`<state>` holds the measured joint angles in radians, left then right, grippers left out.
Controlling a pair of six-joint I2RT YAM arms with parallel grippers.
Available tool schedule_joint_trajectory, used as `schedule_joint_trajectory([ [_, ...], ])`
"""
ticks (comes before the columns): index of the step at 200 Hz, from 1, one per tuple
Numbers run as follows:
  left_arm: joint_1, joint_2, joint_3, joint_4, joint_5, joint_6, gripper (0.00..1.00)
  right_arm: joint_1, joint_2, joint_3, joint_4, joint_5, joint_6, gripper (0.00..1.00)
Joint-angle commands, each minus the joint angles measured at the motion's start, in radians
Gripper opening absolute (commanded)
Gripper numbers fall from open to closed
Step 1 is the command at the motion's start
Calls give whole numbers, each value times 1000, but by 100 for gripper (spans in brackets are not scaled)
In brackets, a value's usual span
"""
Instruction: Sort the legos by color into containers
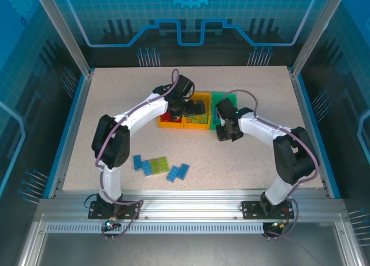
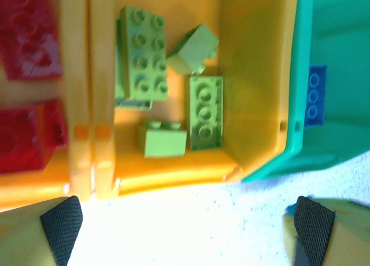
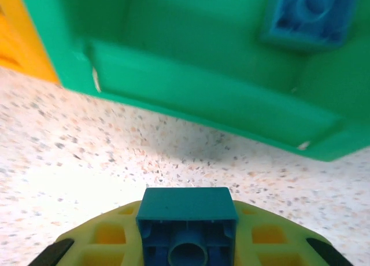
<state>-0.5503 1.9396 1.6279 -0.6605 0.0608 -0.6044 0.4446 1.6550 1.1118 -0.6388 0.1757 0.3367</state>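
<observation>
The containers stand in a row: two orange-yellow bins [image 1: 184, 125] and a bright green bin [image 1: 218, 98]. My left gripper [image 2: 188, 228] hangs open and empty over the near wall of the middle orange bin [image 2: 254, 58], which holds several light green legos [image 2: 143, 52]. Red legos [image 2: 26, 37] lie in the left bin. My right gripper [image 3: 188, 234] is shut on a blue lego [image 3: 186, 211], hollow side toward the camera, just in front of the green bin [image 3: 191, 87]. Another blue lego [image 3: 309, 14] lies inside that bin. In the top view the left gripper [image 1: 191, 109] is over the orange bins and the right gripper [image 1: 227, 132] is beside the green one.
Several loose blue [image 1: 137, 162] and light green legos [image 1: 156, 166] lie on the speckled table [image 1: 260, 162] near its front edge, between the two arm bases. Blue rails and clear panels enclose the table.
</observation>
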Motion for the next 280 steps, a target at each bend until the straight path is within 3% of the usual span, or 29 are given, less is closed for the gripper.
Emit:
schedule_joint_trajectory([
  [1,-17,-104,-103,25,-27,-25,99,-41,-26,89,-25,-13,15,22],
  [39,-75,-200,-287,34,-68,-37,99,-88,119,276,-96,30,1,23],
  [79,-193,-209,-388,12,-92,-35,99,-110,278,429,-145,38,-16,26],
  [113,-265,-205,-427,-11,-121,-67,99,-112,338,493,-176,39,-17,41],
  [162,-311,-190,-457,-26,-118,-6,97,-114,327,496,-183,20,-11,71],
  [213,-326,-143,-450,-46,-110,36,85,-113,260,483,-179,-15,11,75],
  [280,-353,-107,-441,-82,-108,61,78,-129,222,459,-176,-19,24,77],
])
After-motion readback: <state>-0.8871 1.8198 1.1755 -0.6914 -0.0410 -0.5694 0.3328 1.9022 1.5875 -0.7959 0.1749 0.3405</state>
